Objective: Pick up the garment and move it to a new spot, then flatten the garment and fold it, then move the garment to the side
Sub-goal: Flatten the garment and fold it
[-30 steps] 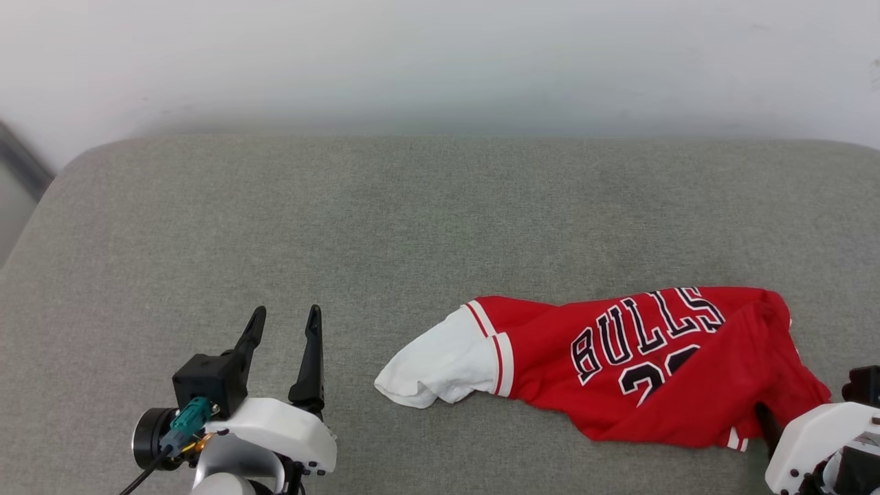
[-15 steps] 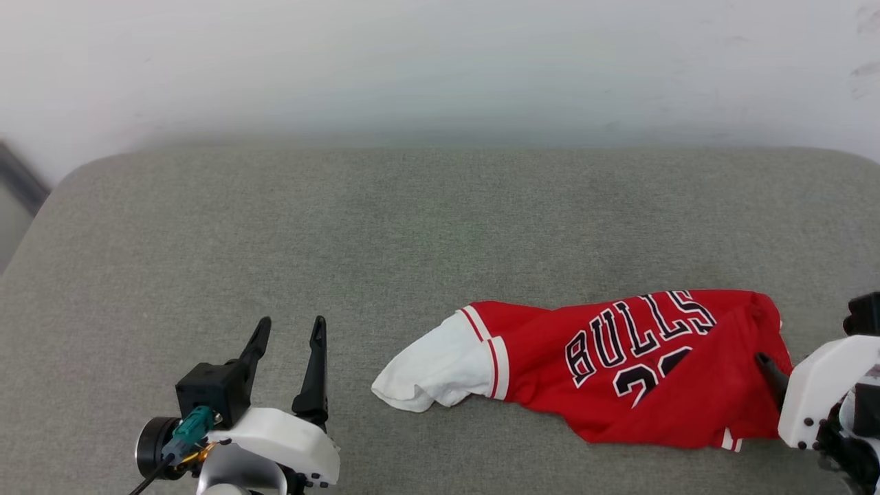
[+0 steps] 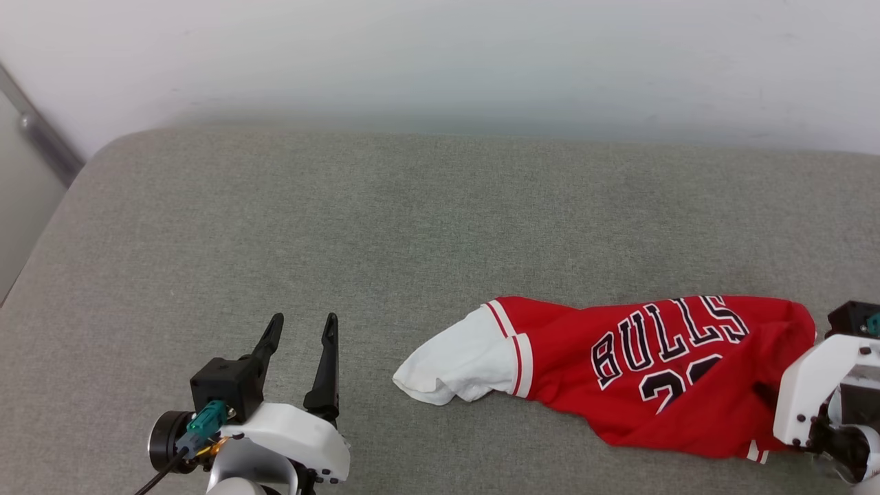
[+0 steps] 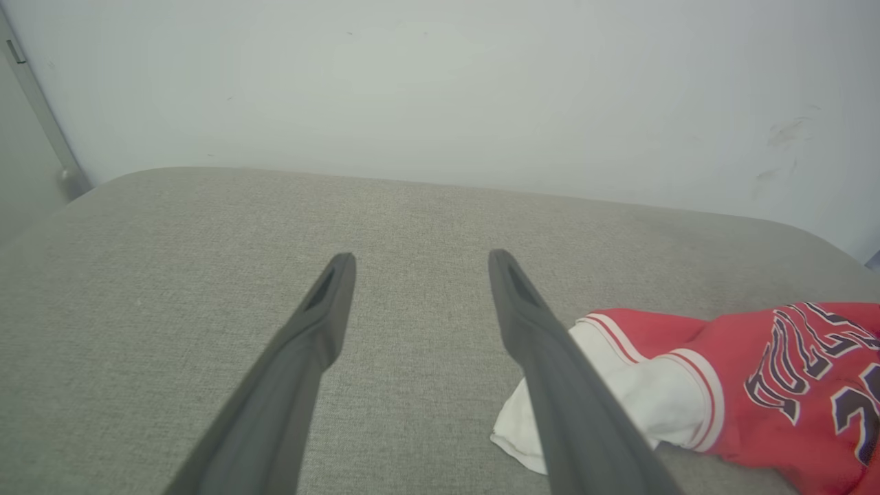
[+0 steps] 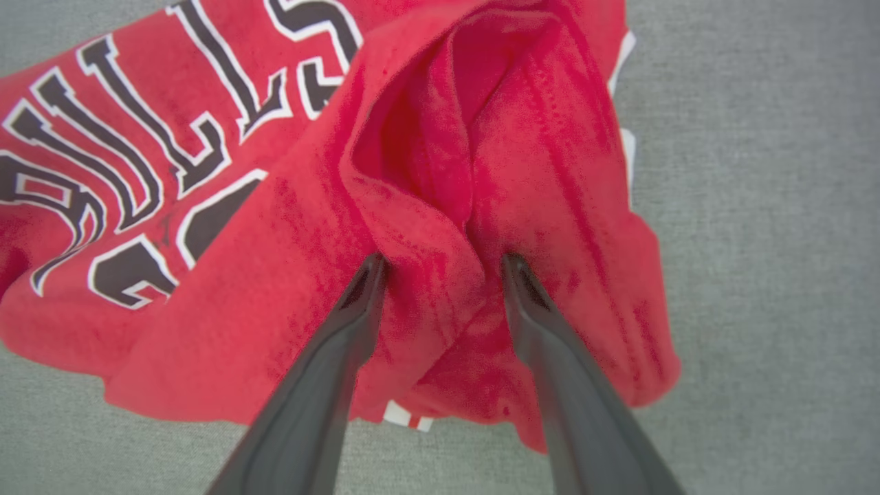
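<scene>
Grey fabric cushion (image 3: 412, 227) set against a pale wall (image 3: 440, 55). Toward the front right of the cushion, the garment (image 3: 653, 371): red with a white short sleeve and red-and-white striped trim, crumpled and stretched out sideways, sleeve end pointing to the robot's left, black white-outlined letters and part of a number facing up. At the garment's right end, the right gripper (image 5: 443, 265), reaching in from the right edge of the head view, white wrist housing over the red cloth. Seen along its own fingers: claw spread apart, both dark tips pressed down into the fabric, a raised red fold standing between them, straddled but not pinched. A small strip of white trim visible below the fold, near the garment's lower edge. At the front left, the left gripper (image 3: 302, 324), well apart from the garment, poised over bare cushion, wrist rising from the bottom edge, fingers pointing forward toward the wall. Claw spread wide, nothing between the fingers. In the left wrist view, the white sleeve off to the right, partly hidden behind the right-hand finger
</scene>
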